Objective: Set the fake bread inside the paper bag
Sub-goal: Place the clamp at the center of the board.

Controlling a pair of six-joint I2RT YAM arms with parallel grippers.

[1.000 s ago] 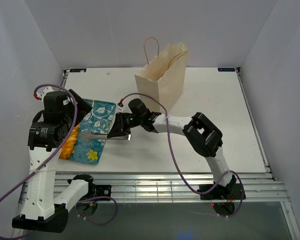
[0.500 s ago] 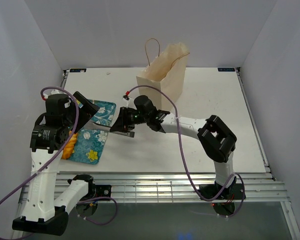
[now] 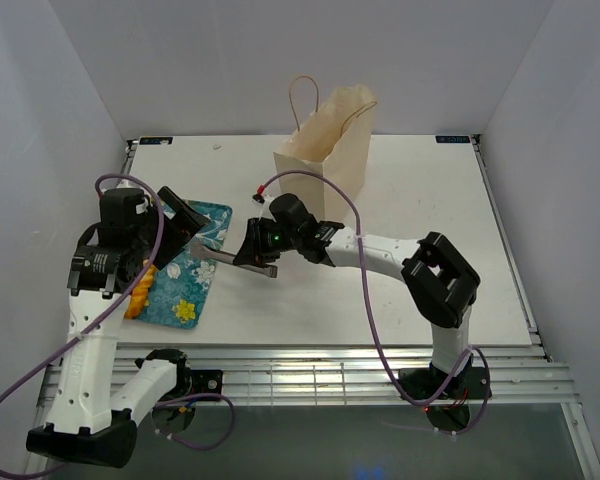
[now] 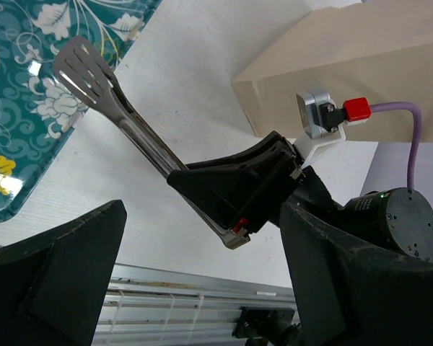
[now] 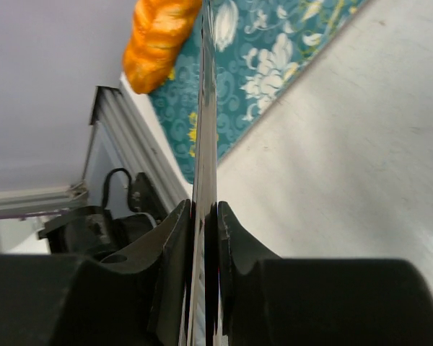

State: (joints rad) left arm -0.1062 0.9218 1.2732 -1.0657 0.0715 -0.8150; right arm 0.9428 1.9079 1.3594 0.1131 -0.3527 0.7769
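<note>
Your right gripper (image 3: 258, 250) clamps the tongs (image 4: 130, 130) so their tips reach the tray (image 3: 185, 300) holding the fake bread (image 5: 159, 36), while your left gripper (image 3: 185, 225) gapes empty above it.

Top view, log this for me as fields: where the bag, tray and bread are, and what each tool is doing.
bag: upright, far middle of the table
tray: near left on the table
bread: one orange loaf at the tray's left edge, partly hidden by the left arm; no others visible
left tool: open, above the tray, holding nothing
right tool: shut on tongs, aimed at the tray
tongs: tip over the tray's edge, no bread in them
</note>
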